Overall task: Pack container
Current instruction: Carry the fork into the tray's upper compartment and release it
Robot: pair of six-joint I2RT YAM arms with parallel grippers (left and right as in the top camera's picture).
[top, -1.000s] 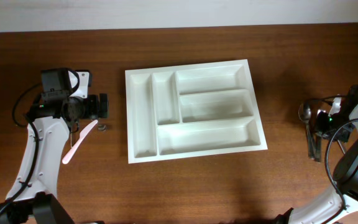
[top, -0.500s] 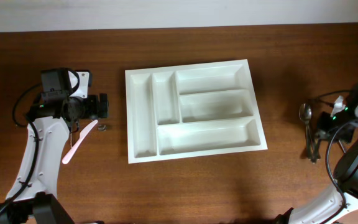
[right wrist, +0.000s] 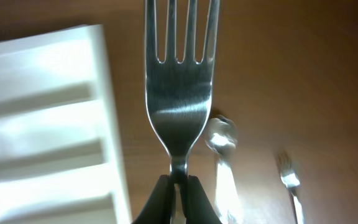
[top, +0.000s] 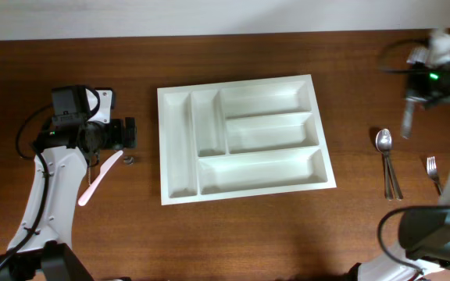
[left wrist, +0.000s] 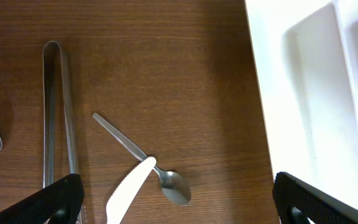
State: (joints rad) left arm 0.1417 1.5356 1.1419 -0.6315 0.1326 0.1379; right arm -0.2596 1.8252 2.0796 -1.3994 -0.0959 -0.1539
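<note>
R gripper (right wrist: 178, 186) pinched tight on a fork (right wrist: 179, 106) (by its handle), L gripper (left wrist: 178, 202) wide open w/ nothing, beside container (left wrist: 272, 74).

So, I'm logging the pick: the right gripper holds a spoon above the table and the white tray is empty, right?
Not a spoon: the right gripper is shut on a fork, its four tines plain in the right wrist view. It is above the table, and the white tray is empty.
</note>
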